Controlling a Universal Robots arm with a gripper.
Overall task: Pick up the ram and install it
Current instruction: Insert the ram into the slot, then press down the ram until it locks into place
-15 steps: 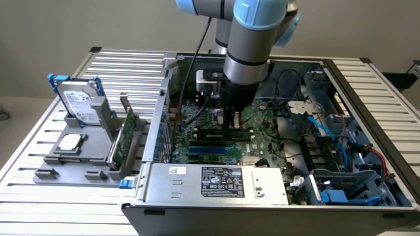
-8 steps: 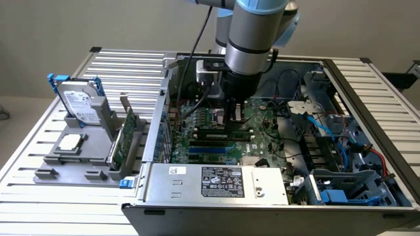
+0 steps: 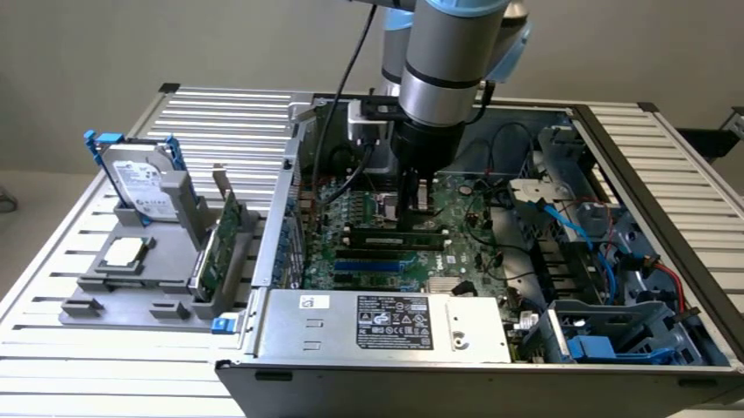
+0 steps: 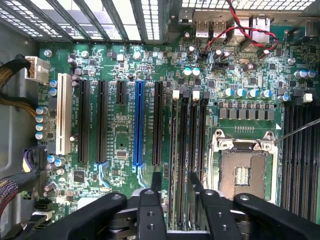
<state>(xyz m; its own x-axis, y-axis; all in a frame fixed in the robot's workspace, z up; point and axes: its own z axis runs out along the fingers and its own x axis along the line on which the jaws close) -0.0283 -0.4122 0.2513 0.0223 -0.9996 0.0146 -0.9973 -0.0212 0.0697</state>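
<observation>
green ram (image 3: pixel 395 233) upright on motherboard (image 4: pixel 120 135); claw (image 4: pixel 175 177) spread astride its edges, not gripping

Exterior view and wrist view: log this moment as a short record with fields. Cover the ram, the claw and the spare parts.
ram: on edge in a slot of the motherboard, right under the claw; whether latched, cannot tell
claw: open, fingers on either side of the slot, not closed on the ram
CPU socket: no cooler on it, beside the ram slots
hard drive: upright in the grey holder, at the exterior view's left, outside the case
expansion card: on edge in the same holder
</observation>
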